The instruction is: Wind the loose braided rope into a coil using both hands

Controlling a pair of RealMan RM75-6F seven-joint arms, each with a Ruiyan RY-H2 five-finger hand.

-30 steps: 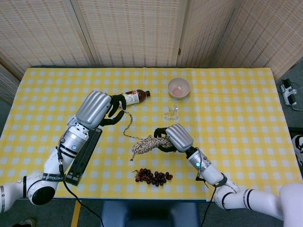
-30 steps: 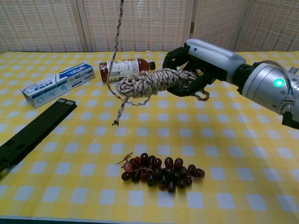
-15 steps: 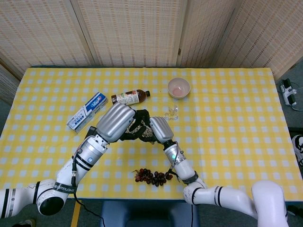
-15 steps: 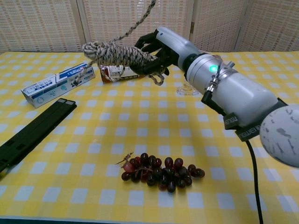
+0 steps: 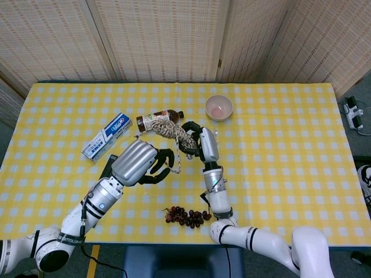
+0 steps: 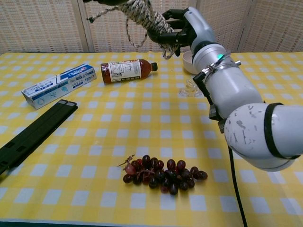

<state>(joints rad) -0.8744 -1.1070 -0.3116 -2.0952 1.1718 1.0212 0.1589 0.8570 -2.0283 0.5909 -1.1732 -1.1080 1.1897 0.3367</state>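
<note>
Rope (image 5: 172, 131) bunched into a thick bundle, gripped in the right hand (image 5: 199, 142), lifted well above the worktop (image 5: 278, 145) over its middle, near the far side and just in front of the bottle (image 5: 157, 119). Same bundle high in the chest view, rope (image 6: 142, 14) against the dark fingers of the right hand (image 6: 176, 28), with a short loop hanging below it and a loose tail running off to the left at the top edge.

Left hand (image 5: 142, 165) close beside the bundle, fingers curled toward a hanging strand; contact likely, but cannot tell whether the strand is actually pinched or only brushed.

For the winding itself: best to keep the right grip firm on the bundle's core without crushing the turns, feed the free tail with the left hand under light tension, lay each turn tight against the last, and avoid dragging the strand across the bottle below. Worth finding the free end first, since a slack loop left dangling tends to snag.

Hard to make out: palm side of the left hand, hidden under its silver back in the head view; the left hand barely visible in the chest view, cut off at the top edge. Remaining length of loose rope not clear either. Tail end in the chest view blurred against the screen behind.
</note>
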